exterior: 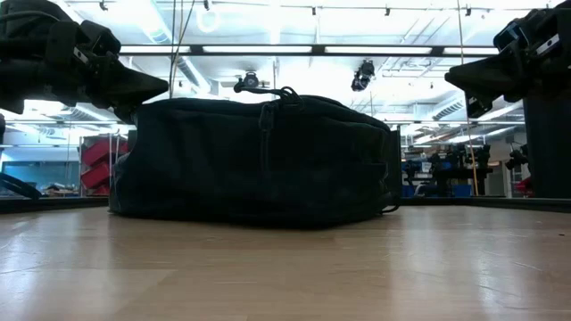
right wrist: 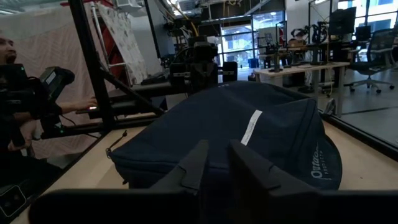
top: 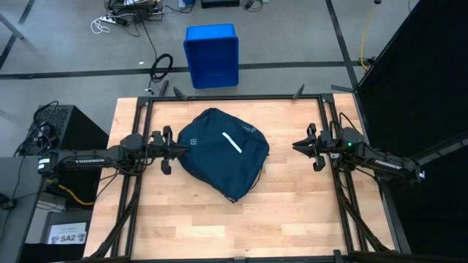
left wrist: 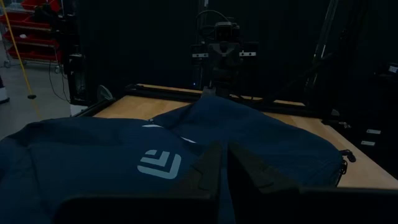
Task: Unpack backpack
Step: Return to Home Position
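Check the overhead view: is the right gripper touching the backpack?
No: a strip of bare table shows between the right gripper and the backpack.

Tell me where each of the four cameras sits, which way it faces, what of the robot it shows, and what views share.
High view: above the table, facing straight down; both arms, left gripper beside the backpack, right gripper apart.
Low view: at tabletop height, facing level across; both grippers overhead.
Left wrist: on that arm, facing over the backpack toward the right arm; own fingers in front.
Right wrist: mirrored, facing the left arm; a person beyond.
Shared: all show the backpack.
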Available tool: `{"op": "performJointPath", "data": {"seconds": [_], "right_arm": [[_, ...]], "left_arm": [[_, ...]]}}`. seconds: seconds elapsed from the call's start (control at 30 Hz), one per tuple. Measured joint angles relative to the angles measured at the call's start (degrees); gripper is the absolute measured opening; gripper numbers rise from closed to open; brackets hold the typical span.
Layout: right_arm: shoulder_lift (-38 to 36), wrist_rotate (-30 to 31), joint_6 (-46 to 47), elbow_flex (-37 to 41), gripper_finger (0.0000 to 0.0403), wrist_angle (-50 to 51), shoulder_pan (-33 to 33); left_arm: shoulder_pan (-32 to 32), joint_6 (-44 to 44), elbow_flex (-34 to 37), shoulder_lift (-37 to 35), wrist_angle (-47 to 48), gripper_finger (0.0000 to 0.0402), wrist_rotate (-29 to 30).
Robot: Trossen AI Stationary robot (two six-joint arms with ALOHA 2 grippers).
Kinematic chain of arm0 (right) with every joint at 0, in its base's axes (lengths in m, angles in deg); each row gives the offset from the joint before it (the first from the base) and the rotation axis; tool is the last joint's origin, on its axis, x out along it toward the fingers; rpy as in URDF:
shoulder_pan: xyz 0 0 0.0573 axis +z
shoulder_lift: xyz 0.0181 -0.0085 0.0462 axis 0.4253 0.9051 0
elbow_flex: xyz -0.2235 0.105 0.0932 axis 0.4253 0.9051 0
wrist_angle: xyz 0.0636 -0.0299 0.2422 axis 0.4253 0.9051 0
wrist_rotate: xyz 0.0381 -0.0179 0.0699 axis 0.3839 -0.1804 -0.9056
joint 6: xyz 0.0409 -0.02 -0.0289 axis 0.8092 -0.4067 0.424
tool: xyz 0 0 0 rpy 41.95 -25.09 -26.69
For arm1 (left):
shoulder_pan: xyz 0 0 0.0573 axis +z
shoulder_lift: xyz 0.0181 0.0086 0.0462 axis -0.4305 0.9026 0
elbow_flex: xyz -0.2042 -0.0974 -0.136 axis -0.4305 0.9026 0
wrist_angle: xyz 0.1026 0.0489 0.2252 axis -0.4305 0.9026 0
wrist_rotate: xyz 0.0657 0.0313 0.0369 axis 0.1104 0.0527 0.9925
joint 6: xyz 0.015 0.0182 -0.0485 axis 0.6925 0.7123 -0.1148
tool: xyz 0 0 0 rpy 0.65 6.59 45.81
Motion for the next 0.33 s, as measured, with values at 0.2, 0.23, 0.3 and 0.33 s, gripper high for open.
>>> {"op": "performJointPath", "data": {"seconds": [0.2, 0.23, 0.3, 0.33], "right_arm": [[0.0, 0.0, 0.0, 0.0, 0.0046, 0.0, 0.0], [0.0, 0.0, 0.0, 0.0, 0.0046, 0.0, 0.0], [0.0, 0.0, 0.0, 0.0, 0.0048, 0.0, 0.0], [0.0, 0.0, 0.0, 0.0, 0.0048, 0.0, 0.0]], "left_arm": [[0.0, 0.0, 0.0, 0.0, 0.0, 0.0000, 0.0], [0.0, 0.0, 0.0, 0.0, 0.0, 0.0000, 0.0], [0.0, 0.0, 0.0, 0.0, 0.0, 0.0000, 0.0], [0.0, 0.0, 0.0, 0.0, 0.0, 0.0000, 0.0]]}}
